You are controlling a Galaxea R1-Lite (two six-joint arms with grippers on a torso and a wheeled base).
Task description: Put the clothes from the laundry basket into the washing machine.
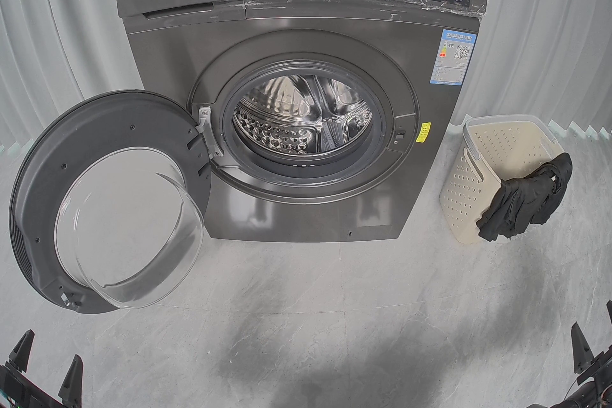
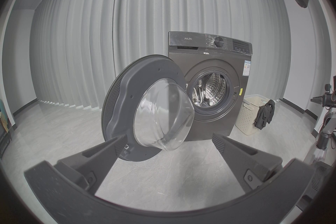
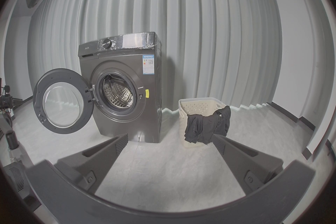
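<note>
A grey washing machine (image 1: 299, 78) stands ahead with its round door (image 1: 108, 199) swung fully open to the left and a bare steel drum (image 1: 299, 116) showing. To its right on the floor sits a cream perforated laundry basket (image 1: 494, 164) with dark clothes (image 1: 526, 199) draped over its front rim. My left gripper (image 1: 46, 361) is low at the near left, open, holding nothing. At the near right my right gripper (image 1: 596, 333) is open too, well short of the basket (image 3: 199, 109) and the clothes (image 3: 206, 126).
Pale marble floor (image 1: 331, 313) stretches between me and the machine. The open door (image 2: 147, 109) juts out over the floor on the left. White pleated curtains (image 1: 554, 33) close off the back.
</note>
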